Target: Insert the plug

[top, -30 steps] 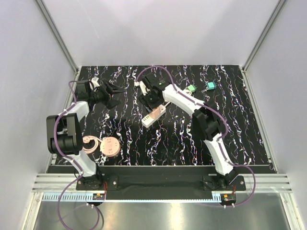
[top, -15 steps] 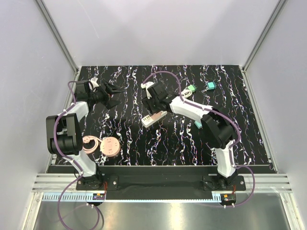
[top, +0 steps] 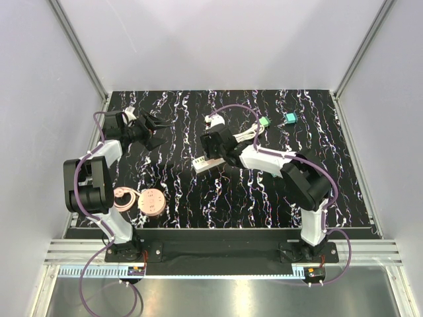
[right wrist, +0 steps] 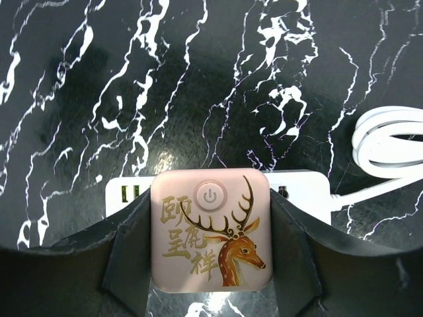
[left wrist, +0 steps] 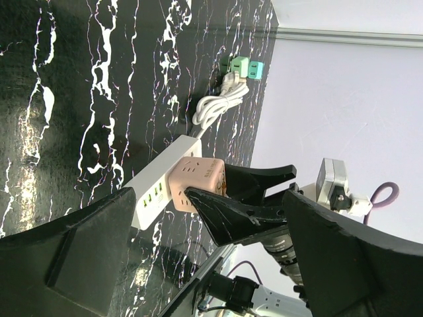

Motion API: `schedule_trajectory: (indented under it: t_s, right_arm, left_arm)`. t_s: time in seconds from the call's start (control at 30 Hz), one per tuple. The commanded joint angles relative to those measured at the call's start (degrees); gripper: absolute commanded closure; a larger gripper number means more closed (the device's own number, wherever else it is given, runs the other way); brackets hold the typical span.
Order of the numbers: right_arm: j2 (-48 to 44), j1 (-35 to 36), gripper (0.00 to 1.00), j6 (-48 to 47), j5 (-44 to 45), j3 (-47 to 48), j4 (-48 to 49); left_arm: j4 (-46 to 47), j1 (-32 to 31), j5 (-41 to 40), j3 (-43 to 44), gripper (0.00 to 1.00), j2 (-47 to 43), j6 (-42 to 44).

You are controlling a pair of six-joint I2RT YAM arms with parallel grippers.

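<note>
The right hand [right wrist: 211, 214] gripped the pink cube plug [right wrist: 210, 254], which sat on the white power strip [right wrist: 301, 191] mid-surface [top: 165, 185]. The left hand [top: 151, 131] hung empty, jaws spread wide, at far left.

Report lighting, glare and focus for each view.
Top external: evenly lit and sharp, with a bright streak along the near metal edge. Left wrist: sheen on the glossy table; its own fingers are dark, nearly featureless. Right wrist: the pink cube is crisp, its deer print clear.
</note>
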Motion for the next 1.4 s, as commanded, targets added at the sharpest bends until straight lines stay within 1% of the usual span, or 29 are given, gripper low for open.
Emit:
schedule_trajectory:
  t_s: [0.0, 0.17, 0.23, 0.33, 0.37, 0.47, 0.6, 0.63, 0.7, 0.77, 0.87, 1.03, 1.07, 1.17, 1.2, 1.27, 1.3, 1.37]
  right_arm:
    - [3.9, 2.4, 1.00, 7.6, 1.5, -4.9, -8.7]
    - [5.6, 5.4, 1.00, 9.7, 6.4, -3.0, -12.5]
    - [6.4, 6.8, 1.00, 10.7, 8.0, -3.1, -12.9]
    - [7.1, 7.8, 1.00, 12.9, 11.3, -4.6, -12.7]
    - [7.2, 8.9, 1.00, 13.3, 13.9, -5.5, -12.5]
    - [6.9, 10.5, 1.00, 15.3, 17.8, -8.1, -11.2]
    - [7.5, 12.1, 1.00, 19.0, 19.3, -11.4, -7.2]
    - [7.8, 12.6, 1.00, 19.8, 20.9, -12.0, -6.4]
    - [9.3, 13.1, 1.00, 21.1, 20.9, -12.5, -5.0]
    - [10.6, 13.1, 1.00, 21.2, 21.7, -12.1, -4.9]
    - [11.5, 14.1, 1.00, 20.5, 25.4, -11.5, -5.1]
    - [13.0, 14.2, 1.00, 20.8, 27.2, -10.3, -5.7]
    - [12.6, 14.2, 0.99, 20.4, 27.5, -10.0, -6.0]
    - [8.9, 14.2, 0.73, 18.8, 28.6, -8.5, -8.7]
    - [7.6, 14.3, 0.56, 17.7, 28.1, -8.2, -9.1]
    - [3.7, 14.2, 0.45, 15.9, 28.1, -6.3, -10.0]
    - [2.7, 14.2, 0.33, 15.3, 28.1, -5.7, -10.8]
    - [0.1, 14.2, 0.27, 13.9, 28.3, -3.5, -11.6]
  left_arm:
    - [2.3, 0.3, 0.9, -0.5, 0.01, -2.3, 0.0]
    - [2.2, 0.3, 0.9, -0.5, 0.01, -2.9, 0.2]
    - [0.4, 0.3, 0.3, 0.0, 0.01, -3.3, 1.4]
    - [-0.4, 0.3, 0.0, 0.3, 0.01, -3.3, 1.9]
    - [-0.3, 0.4, 0.0, 0.3, 0.01, -3.4, 1.8]
    - [-0.1, 0.3, -0.1, 0.3, 0.01, -3.3, 1.3]
    - [0.9, 0.3, 0.3, 0.0, 0.01, -3.4, 0.5]
    - [0.9, 0.4, 0.2, 0.0, 0.01, -3.5, 0.5]
    - [0.9, 0.3, 0.1, -0.2, 0.01, -3.8, 0.8]
    - [0.8, 0.3, 0.1, -0.2, 0.01, -3.7, 0.8]
    - [0.9, 0.4, 0.1, -0.2, 0.01, -3.7, 0.8]
    - [0.7, 0.5, 0.0, -0.1, 0.01, -4.2, 1.1]
    - [0.6, 0.5, 0.0, -0.1, 0.01, -4.2, 1.1]
    - [0.6, 0.5, 0.1, -0.1, 0.01, -4.0, 1.1]
    - [0.6, 0.5, 0.4, 0.0, 0.01, -4.0, 1.0]
    - [0.7, 0.5, 0.4, 0.1, 0.01, -3.9, 0.9]
    - [0.8, 0.5, 0.6, 0.1, 0.01, -4.0, 0.8]
    - [0.9, 0.5, 0.7, 0.1, 0.01, -4.2, 0.9]
